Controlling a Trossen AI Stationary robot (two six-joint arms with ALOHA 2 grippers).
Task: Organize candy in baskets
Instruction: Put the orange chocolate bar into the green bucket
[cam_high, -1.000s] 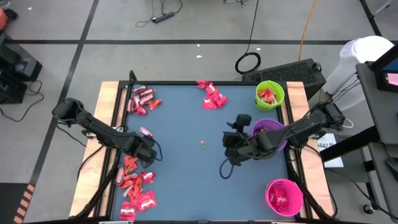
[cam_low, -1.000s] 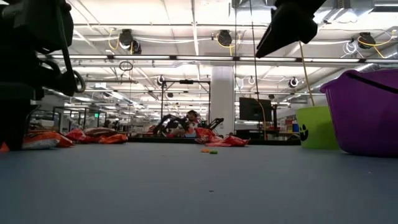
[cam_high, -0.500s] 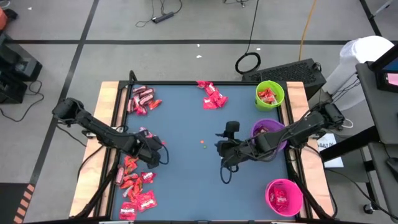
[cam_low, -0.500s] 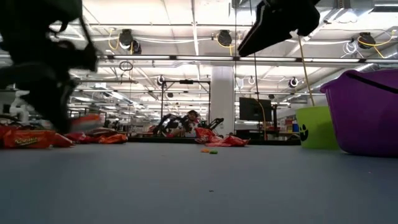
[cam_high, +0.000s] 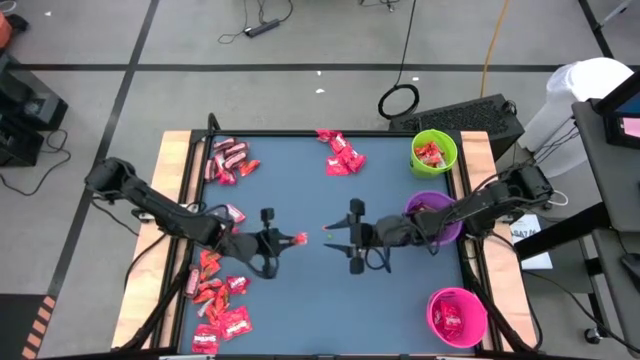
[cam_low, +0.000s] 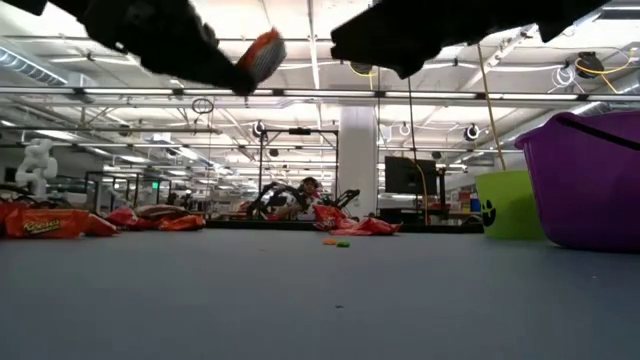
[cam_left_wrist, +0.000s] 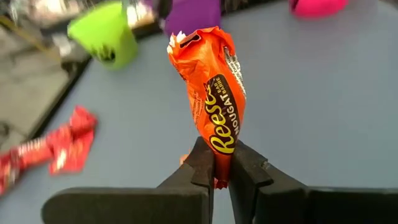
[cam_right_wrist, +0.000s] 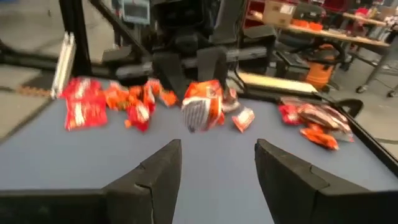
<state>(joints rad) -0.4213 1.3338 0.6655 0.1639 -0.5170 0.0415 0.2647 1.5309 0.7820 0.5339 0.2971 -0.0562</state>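
Two grippers meet over the middle of the table (cam_high: 300, 290). We see the left gripper (cam_high: 283, 240) clamped on one orange candy (cam_left_wrist: 212, 106), pinched by its lower end so the wrapper stands up between the fingers (cam_left_wrist: 204, 163), raised off the surface. The right gripper (cam_high: 336, 231) faces it close by, fingers (cam_right_wrist: 155, 174) spread apart with nothing between them; in its wrist view the held candy hangs just ahead.

We note three baskets along the right side: green basket (cam_high: 434, 151) at the far corner with red candy inside, purple basket (cam_high: 440, 215) in the middle, partly under the right arm, pink basket (cam_high: 457, 316) at the near corner, also with candy. Loose candy lies in piles: near-left pile (cam_high: 215, 300), far-left pile (cam_high: 229, 161), far-centre pile (cam_high: 340, 153). One stray piece (cam_high: 234, 213) lies beside the left arm.
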